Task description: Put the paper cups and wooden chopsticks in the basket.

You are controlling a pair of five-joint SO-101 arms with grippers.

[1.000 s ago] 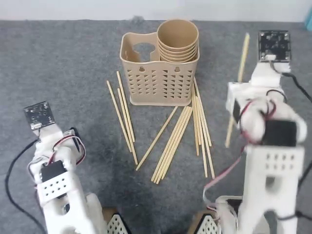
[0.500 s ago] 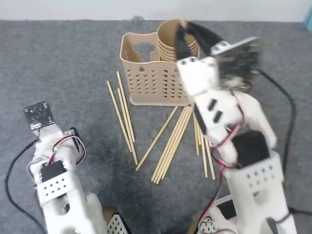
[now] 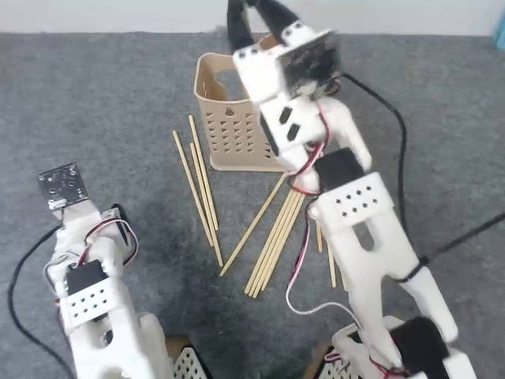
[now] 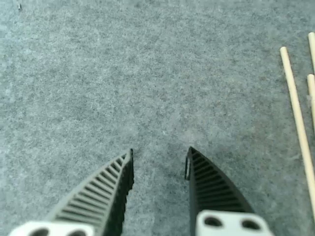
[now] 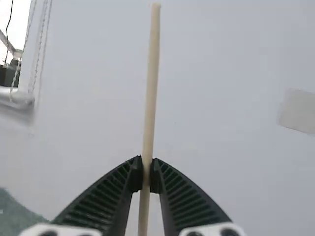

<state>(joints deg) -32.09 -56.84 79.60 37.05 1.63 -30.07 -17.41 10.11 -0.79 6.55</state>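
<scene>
Though the right arm (image 3: 355,205) blocks much of the basket (image 3: 225,130), the right pincer (image 5: 146,173) clamps one chopstick (image 5: 151,83). Left pincer (image 4: 160,161) gapes, empty.

The right arm (image 3: 347,205) hung over the basket (image 3: 225,126), covering its right half. Bare worktop (image 3: 102,103) lay open left of the loose chopsticks (image 3: 203,189).

right arm (image 3: 316,158) covers right half of basket (image 3: 225,126) and whatever stands there | right gripper (image 3: 252,5): fingertips cut off at high view's far edge | held chopstick (image 5: 150,88): one end runs out of frame between the clamping jaws | loose chopsticks (image 3: 272,233): rightmost ones partly under that arm; in left wrist view cut by frame edge
</scene>
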